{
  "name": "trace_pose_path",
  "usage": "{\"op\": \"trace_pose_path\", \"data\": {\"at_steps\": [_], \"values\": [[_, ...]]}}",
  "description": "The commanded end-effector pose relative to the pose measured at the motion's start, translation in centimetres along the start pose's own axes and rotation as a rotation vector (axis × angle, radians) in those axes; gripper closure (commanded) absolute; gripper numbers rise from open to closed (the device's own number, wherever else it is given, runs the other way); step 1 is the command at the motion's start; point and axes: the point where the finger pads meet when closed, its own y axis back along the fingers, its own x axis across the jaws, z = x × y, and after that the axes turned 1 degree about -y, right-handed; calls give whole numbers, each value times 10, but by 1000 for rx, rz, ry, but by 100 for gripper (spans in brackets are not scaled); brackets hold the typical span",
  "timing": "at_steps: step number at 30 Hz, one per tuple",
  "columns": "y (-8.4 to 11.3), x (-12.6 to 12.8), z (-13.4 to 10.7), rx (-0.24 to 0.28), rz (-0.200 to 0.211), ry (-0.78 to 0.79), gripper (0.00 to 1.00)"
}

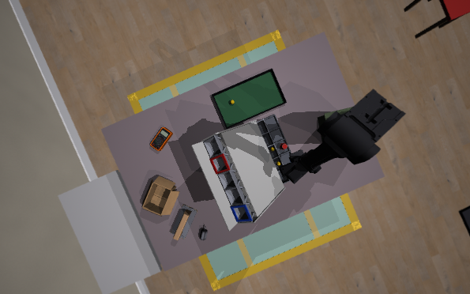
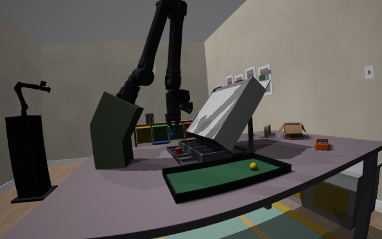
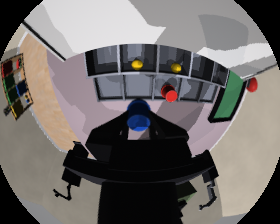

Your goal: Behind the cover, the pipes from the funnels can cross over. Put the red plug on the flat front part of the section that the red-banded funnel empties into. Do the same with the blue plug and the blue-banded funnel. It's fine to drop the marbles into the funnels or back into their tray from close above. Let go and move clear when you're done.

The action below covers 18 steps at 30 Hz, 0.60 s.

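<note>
My gripper (image 2: pixel 173 126) is shut on the blue plug (image 2: pixel 173 132) (image 3: pixel 138 121), which hangs upright above the front edge of the sections. In the wrist view it lines up with the second section from the left. The red plug (image 1: pixel 284 146) (image 2: pixel 178 151) (image 3: pixel 169 93) stands on the flat front part of the middle section. One yellow marble (image 1: pixel 272 148) (image 3: pixel 176 68) lies in that section's deep part; another (image 1: pixel 279 163) (image 3: pixel 137 64) lies in the second from the left. The red-banded funnel (image 1: pixel 213 166) and the blue-banded funnel (image 1: pixel 238 205) are at the cover's top. The pipes are hidden.
The sloping white cover (image 1: pixel 246 158) (image 2: pixel 216 106) overhangs the sections' back. The green marble tray (image 1: pixel 258 95) (image 2: pixel 203 180) adjoins one end and holds one yellow marble (image 1: pixel 231 102) (image 2: pixel 253 166). A multimeter (image 1: pixel 161 138) (image 2: pixel 322 144) and a cardboard box (image 1: pixel 159 196) (image 2: pixel 293 131) stand behind the cover.
</note>
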Motion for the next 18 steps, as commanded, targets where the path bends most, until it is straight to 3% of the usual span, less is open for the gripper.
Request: {"op": "trace_pose_path", "data": {"at_steps": [1,18], "values": [[2,0,6,-22,9,-4,100],[-6,-2,3,-5,0,-1,100]]}}
